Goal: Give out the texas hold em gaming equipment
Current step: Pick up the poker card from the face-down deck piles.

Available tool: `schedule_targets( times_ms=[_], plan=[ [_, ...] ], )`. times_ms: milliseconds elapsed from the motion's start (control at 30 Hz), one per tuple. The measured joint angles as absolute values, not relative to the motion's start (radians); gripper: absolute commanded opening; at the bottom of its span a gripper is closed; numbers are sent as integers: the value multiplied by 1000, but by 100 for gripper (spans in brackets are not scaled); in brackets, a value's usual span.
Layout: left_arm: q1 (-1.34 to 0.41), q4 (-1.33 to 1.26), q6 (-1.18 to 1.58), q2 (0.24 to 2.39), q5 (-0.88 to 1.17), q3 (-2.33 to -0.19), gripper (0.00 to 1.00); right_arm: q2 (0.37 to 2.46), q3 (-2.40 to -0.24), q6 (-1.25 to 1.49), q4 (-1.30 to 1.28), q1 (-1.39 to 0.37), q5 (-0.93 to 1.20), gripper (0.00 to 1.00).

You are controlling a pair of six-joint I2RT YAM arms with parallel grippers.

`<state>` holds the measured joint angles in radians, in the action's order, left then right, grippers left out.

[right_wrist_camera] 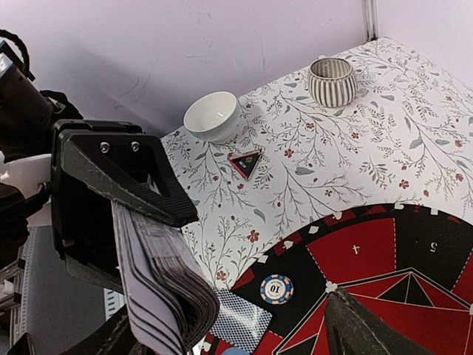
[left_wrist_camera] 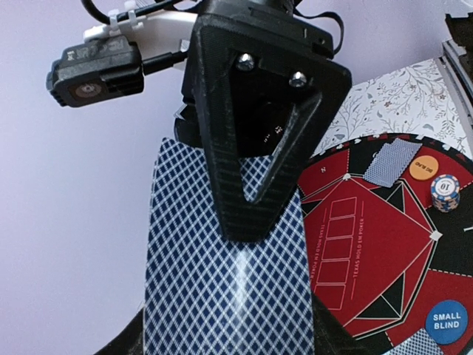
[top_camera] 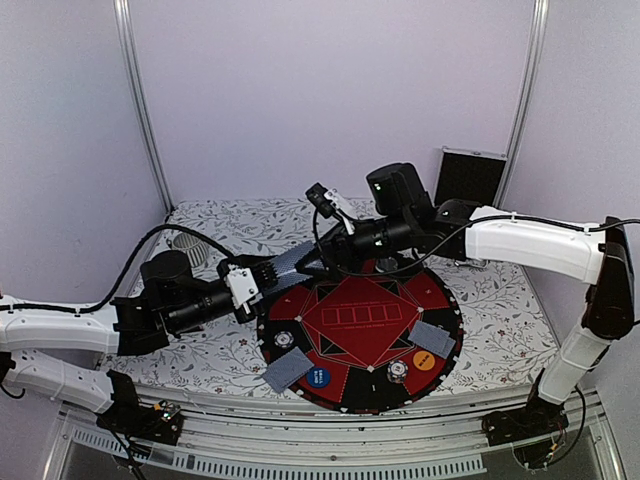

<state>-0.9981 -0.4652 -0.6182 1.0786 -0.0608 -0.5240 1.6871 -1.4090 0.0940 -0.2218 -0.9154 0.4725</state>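
Observation:
My left gripper (top_camera: 248,285) is shut on a bent deck of grey-blue-backed cards (top_camera: 285,265); the deck fills the left wrist view (left_wrist_camera: 222,296). My right gripper (top_camera: 320,262) is open at the deck's far end, and one of its fingers (left_wrist_camera: 251,185) lies on the top card. In the right wrist view the deck (right_wrist_camera: 162,288) sits by my left finger, with the jaws wide apart. On the round red-and-black mat (top_camera: 360,320) lie two dealt cards (top_camera: 288,370) (top_camera: 432,338), three chip stacks, a blue disc (top_camera: 318,377) and an orange disc (top_camera: 424,361).
A ribbed grey cup (top_camera: 190,245) stands at the back left and a black case (top_camera: 470,175) leans at the back right. The right wrist view also shows a white bowl (right_wrist_camera: 213,115) and a small triangular piece (right_wrist_camera: 245,163) on the floral cloth.

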Motion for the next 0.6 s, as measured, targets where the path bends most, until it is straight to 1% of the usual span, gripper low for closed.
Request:
schedule_targets(
  times_ms=[100, 267, 400, 600],
  plan=[
    [-998, -465, -618, 1079, -61, -524, 52, 1673, -1411, 81, -241, -915, 458, 65],
    [-998, -465, -618, 1079, -61, -524, 52, 1655, -1415, 66, -270, -913, 442, 62],
    [-998, -464, -618, 1079, -61, -524, 52, 1648, -1415, 62, -287, -910, 442, 56],
    [-999, -464, -618, 1079, -61, -524, 52, 1636, -1419, 54, -314, -909, 442, 51]
  ],
)
